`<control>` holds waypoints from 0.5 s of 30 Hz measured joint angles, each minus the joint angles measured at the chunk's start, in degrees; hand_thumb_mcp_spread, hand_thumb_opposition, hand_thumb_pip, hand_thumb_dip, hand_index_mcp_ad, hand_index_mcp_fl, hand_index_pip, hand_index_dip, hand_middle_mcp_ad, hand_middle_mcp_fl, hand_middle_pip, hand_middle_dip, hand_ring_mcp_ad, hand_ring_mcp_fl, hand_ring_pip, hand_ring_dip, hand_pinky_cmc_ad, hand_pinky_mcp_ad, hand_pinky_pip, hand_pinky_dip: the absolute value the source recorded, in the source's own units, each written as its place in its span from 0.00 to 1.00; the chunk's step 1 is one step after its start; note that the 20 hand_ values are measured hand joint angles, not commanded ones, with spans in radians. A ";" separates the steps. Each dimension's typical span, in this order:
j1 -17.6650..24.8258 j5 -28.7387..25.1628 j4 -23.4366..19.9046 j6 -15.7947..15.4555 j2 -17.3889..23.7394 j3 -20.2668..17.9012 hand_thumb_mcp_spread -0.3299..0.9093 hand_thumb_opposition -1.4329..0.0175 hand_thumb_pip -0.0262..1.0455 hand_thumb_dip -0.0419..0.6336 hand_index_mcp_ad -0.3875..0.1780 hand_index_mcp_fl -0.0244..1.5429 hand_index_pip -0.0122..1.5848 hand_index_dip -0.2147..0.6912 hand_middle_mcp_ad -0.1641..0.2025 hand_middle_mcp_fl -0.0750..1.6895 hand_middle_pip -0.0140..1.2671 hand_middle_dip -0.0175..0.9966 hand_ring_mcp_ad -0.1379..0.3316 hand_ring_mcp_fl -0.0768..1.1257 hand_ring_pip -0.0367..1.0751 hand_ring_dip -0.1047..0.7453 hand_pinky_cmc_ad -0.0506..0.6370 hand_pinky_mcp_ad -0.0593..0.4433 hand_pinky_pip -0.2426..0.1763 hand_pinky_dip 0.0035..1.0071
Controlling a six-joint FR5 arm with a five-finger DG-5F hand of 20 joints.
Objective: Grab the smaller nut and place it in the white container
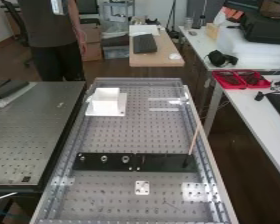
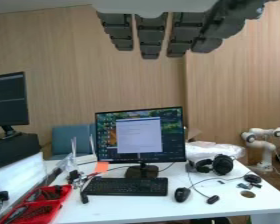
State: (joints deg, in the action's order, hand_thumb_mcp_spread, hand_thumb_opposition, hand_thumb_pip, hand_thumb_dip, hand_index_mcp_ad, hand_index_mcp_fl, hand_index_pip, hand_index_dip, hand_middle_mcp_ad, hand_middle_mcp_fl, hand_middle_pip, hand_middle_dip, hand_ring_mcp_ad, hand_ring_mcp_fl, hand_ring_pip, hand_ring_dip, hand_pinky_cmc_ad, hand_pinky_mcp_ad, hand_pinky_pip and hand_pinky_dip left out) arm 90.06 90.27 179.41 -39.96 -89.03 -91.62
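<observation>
The smaller nut point(image 1: 82, 158) stands on the flat black bar point(image 1: 94, 164) low in the high view. Beside it on the same bar are the larger nut point(image 1: 104, 158) and the bearing point(image 1: 125, 159), each standing apart. The white container point(image 1: 106, 102) sits on the bench toward its far left corner, beyond the bar. In the wrist view the hand point(image 2: 150, 36) hangs with straight, slightly spread fingers and nothing between them, facing a desk and wall rather than the bench parts.
A thin rod point(image 1: 194, 140) leans up from the bar's right part. A small white plate point(image 1: 142, 188) lies nearer than the bar. Clear strips point(image 1: 164, 109) lie at the far right. Side tables flank the bench; red trays point(image 1: 242, 79) sit on the right one.
</observation>
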 joint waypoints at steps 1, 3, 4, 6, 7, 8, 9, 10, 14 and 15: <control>-0.01 0.05 0.01 -0.03 -0.02 0.05 0.26 0.98 0.04 0.06 0.69 0.02 0.01 0.25 0.62 0.06 0.03 0.04 0.43 0.07 0.05 0.14 0.15 0.18 0.55 0.02; -0.03 0.09 0.01 -0.09 -0.05 0.09 0.32 0.91 0.23 0.08 0.69 0.02 0.01 0.28 0.62 0.05 0.03 0.05 0.43 0.07 0.05 0.15 0.14 0.23 0.55 0.04; -0.05 0.10 0.02 -0.12 -0.07 0.11 0.40 0.84 0.39 0.11 0.69 0.02 0.02 0.31 0.62 0.05 0.04 0.07 0.43 0.07 0.05 0.15 0.16 0.27 0.55 0.06; -0.10 0.13 0.02 -0.14 -0.12 0.14 0.43 0.76 0.42 0.12 0.68 0.02 0.02 0.35 0.63 0.06 0.07 0.10 0.44 0.06 0.06 0.16 0.25 0.39 0.55 0.10; -0.13 0.16 0.02 -0.14 -0.16 0.15 0.44 0.71 0.40 0.11 0.67 0.02 0.03 0.39 0.62 0.05 0.07 0.11 0.46 0.06 0.07 0.17 0.31 0.46 0.55 0.13; -0.16 0.17 0.01 -0.14 -0.18 0.16 0.44 0.67 0.40 0.11 0.66 0.02 0.04 0.41 0.62 0.05 0.08 0.13 0.46 0.07 0.08 0.18 0.36 0.51 0.55 0.15; -0.20 0.19 0.02 -0.13 -0.22 0.18 0.44 0.63 0.41 0.11 0.65 0.02 0.04 0.44 0.63 0.06 0.09 0.14 0.48 0.07 0.10 0.19 0.40 0.58 0.55 0.17; -0.24 0.23 0.05 -0.09 -0.27 0.19 0.44 0.61 0.42 0.11 0.64 0.02 0.04 0.47 0.63 0.07 0.10 0.17 0.53 0.07 0.10 0.21 0.46 0.63 0.55 0.20; -0.36 0.32 -0.11 -0.08 -0.34 0.10 0.44 0.55 0.46 0.11 0.64 0.02 0.05 0.53 0.63 0.07 0.10 0.21 0.58 0.06 0.11 0.24 0.59 0.74 0.52 0.26; -0.38 0.33 -0.23 -0.05 -0.35 0.03 0.44 0.54 0.46 0.11 0.64 0.02 0.04 0.53 0.63 0.07 0.10 0.22 0.62 0.06 0.12 0.24 0.60 0.73 0.51 0.27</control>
State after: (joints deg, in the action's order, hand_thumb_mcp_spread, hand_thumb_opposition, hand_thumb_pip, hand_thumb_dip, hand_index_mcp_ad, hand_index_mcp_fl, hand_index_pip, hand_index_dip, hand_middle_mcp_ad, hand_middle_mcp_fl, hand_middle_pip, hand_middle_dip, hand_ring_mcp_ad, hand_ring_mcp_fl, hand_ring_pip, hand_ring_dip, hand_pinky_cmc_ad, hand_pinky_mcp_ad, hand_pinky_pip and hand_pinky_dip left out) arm 89.67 90.61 179.18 -40.00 -89.38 -91.59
